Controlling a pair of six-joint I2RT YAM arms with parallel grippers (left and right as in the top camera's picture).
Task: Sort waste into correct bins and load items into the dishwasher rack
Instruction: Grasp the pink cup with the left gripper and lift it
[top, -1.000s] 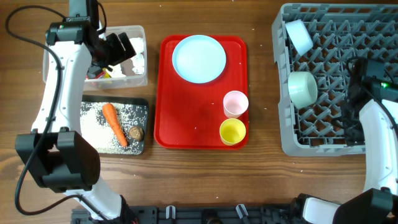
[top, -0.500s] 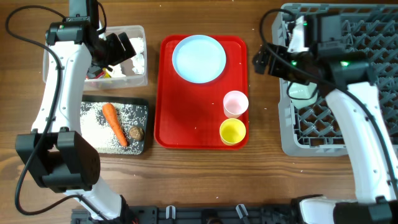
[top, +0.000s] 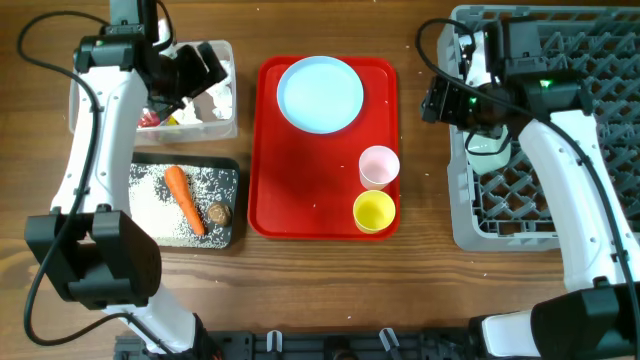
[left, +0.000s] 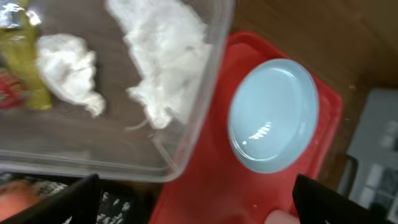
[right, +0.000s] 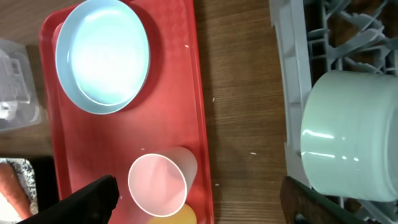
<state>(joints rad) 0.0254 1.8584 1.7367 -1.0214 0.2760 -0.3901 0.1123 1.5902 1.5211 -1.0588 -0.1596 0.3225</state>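
Note:
My left gripper (top: 197, 68) (left: 193, 208) is open and empty above the clear tub (top: 222, 128), which holds crumpled tissue (left: 165, 56) and wrappers (left: 15, 68). The black tray (top: 232, 168) holds the carrot (top: 183, 198), rice and a brown lump (top: 219, 214). My right gripper (top: 438, 100) (right: 199, 202) is open and empty over the table between the red tray and the rack (top: 560, 200). The plate (top: 320, 93) (right: 102, 56), pink cup (top: 379, 166) (right: 158, 183) and yellow cup (top: 374, 211) stand on the red tray. One bowl (top: 487, 145) (right: 354, 143) lies in the rack. The spoon is out of view.
The red tray (top: 300, 190) lies mid-table between the bins and the rack. A strip of bare wood (top: 425, 190) separates it from the rack's left wall. A second pale bowl (top: 481, 55) sits at the rack's far left corner, partly under my right arm.
My right arm has swung from the rack's right side to its left edge, towards the red tray. My left gripper has shifted slightly over the tub.

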